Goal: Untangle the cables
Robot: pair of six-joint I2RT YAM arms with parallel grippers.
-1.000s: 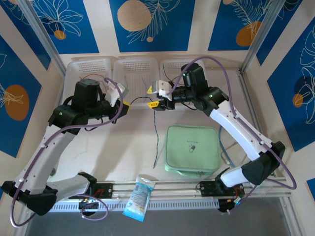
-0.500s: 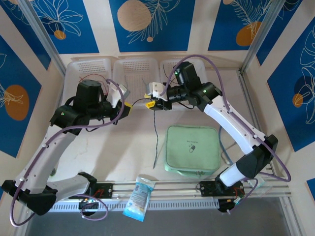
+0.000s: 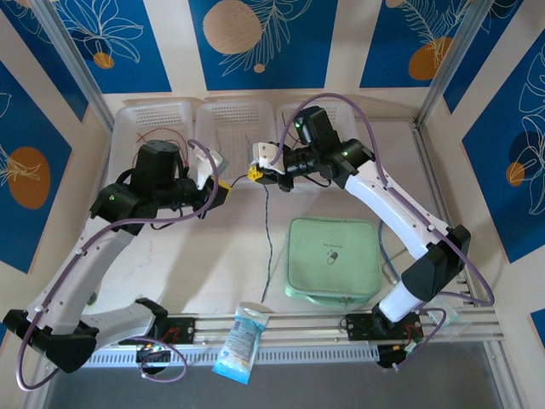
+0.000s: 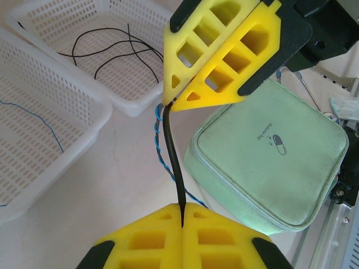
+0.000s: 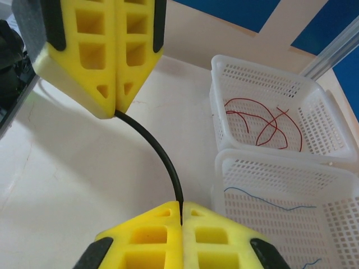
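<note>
Blue panels (image 3: 298, 60) with white leaf drawings stand behind a pale table (image 3: 196, 264). At 12 o'clock in the top view, three white baskets (image 3: 234, 104) sit in a row along the far edge. Just in front of the middle one the left gripper (image 3: 223, 184) and the right gripper (image 3: 255, 173) come tip to tip. Each is closed tightly on the same short black cable (image 4: 173, 151), which curves between them above the table. From this place a thin blue-grey wire (image 3: 268, 230) runs toward 6 o'clock, and a green pouch (image 3: 334, 260) lies near it at 3 o'clock. Red cables (image 5: 263, 120) lie in one basket and loose black cables (image 4: 112, 53) in another — both well apart from the held one.
</note>
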